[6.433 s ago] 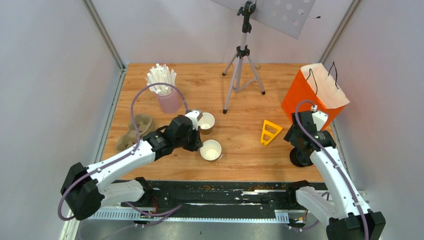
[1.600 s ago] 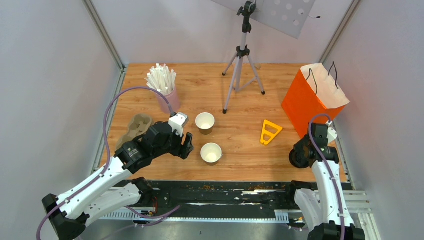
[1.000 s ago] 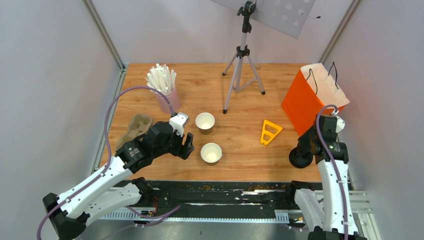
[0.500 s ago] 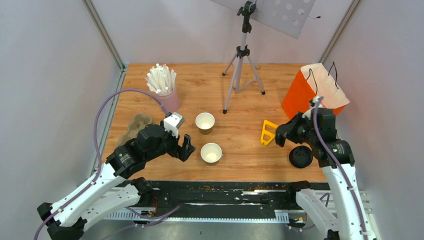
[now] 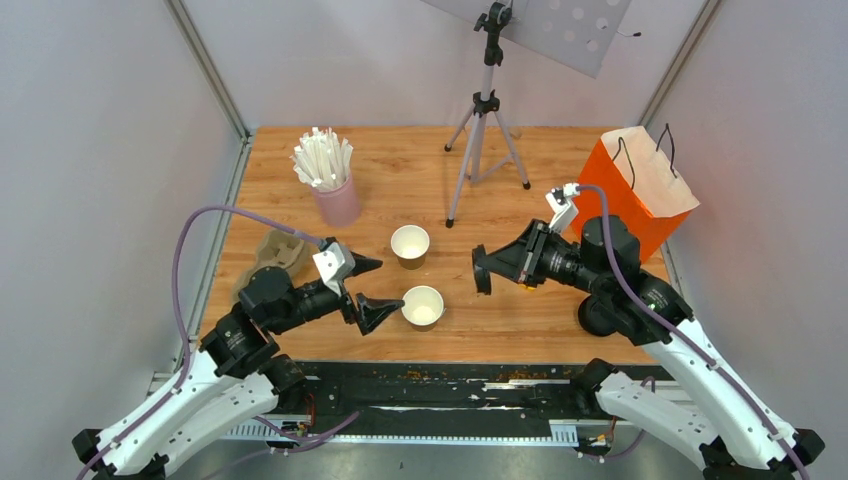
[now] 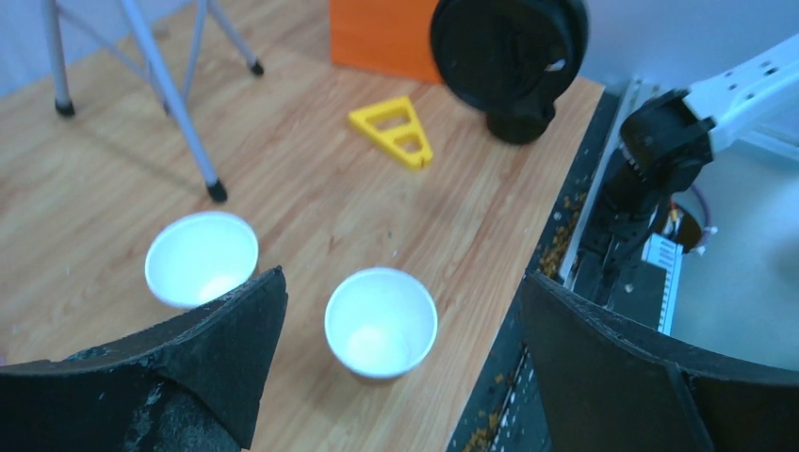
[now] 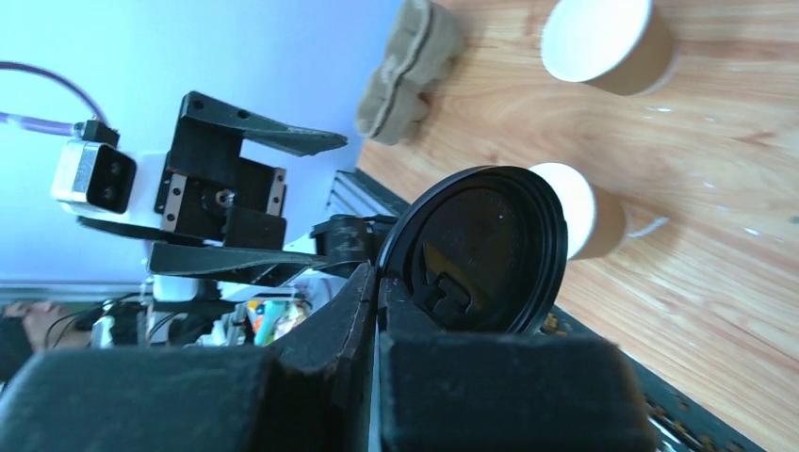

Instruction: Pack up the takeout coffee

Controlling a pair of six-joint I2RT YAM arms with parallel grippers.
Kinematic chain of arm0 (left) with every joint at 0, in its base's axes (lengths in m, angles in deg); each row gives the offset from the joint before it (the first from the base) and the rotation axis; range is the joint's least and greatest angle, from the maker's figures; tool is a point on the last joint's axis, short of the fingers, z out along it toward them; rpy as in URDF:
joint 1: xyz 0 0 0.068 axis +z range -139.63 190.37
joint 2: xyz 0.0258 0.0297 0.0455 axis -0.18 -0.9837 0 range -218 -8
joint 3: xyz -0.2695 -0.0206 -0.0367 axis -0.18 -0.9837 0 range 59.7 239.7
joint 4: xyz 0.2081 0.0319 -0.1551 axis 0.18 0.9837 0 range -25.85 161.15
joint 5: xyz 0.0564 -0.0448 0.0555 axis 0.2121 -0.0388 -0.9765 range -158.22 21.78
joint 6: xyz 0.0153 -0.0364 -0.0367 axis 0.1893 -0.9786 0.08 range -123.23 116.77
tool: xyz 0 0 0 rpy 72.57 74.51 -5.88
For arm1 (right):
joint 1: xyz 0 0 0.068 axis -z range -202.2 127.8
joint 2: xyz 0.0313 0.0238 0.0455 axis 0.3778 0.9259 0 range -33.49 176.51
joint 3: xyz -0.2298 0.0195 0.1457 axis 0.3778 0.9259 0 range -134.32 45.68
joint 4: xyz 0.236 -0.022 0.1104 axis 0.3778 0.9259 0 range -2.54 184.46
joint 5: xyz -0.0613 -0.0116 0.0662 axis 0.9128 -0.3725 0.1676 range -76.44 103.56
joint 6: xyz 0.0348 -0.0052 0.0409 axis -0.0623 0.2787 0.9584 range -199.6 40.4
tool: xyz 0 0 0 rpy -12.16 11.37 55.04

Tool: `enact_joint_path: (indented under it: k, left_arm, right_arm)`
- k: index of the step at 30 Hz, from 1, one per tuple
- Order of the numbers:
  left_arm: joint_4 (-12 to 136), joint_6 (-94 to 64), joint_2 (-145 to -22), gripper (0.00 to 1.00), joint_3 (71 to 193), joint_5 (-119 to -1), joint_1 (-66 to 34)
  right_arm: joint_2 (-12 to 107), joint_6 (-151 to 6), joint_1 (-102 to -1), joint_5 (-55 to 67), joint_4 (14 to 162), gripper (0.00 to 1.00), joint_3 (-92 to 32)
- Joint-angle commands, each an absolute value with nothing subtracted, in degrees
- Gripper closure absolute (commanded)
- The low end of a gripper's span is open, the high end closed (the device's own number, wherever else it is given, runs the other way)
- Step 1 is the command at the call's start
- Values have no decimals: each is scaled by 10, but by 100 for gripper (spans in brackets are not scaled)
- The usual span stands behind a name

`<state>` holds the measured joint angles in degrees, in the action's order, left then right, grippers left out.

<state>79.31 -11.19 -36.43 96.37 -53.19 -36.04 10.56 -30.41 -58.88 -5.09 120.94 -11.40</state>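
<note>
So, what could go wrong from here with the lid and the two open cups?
1. The right gripper pinches the black lid only at its rim, held on edge; it may slip or twist when pressed down.
2. The open left gripper hangs well clear of the near cup, high above the table; a finger could tip it if lowered there.
3. Both grippers point toward each other above the table, so they might collide.

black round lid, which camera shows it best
Right wrist: the black round lid fills the centre, face-on, pinched by the right fingers. Left wrist crops it at the top; top external shows it small, edge-on.
</note>
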Motion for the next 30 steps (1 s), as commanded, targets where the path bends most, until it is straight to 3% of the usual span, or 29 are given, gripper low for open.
enact_joint_path:
  k: [1, 7, 14, 23, 30]
  left_arm:
    - [662, -81, -386, 0, 969, -453, -362]
    - [607, -68, -431, 0, 956, -379, -363]
    - [553, -83, -450, 0, 940, -387, -363]
    - [586, -216, -531, 0, 1003, -388, -363]
    - [523, -187, -527, 0, 988, -396, -363]
  right_arm:
    - [109, -255, -624, -67, 1105, 98, -112]
    - [117, -222, -660, -102, 985, 95, -73]
    - [129, -246, -677, -95, 985, 95, -87]
    - [139, -240, -683, -68, 978, 94, -88]
    - [137, -233, -684, -29, 989, 94, -89]
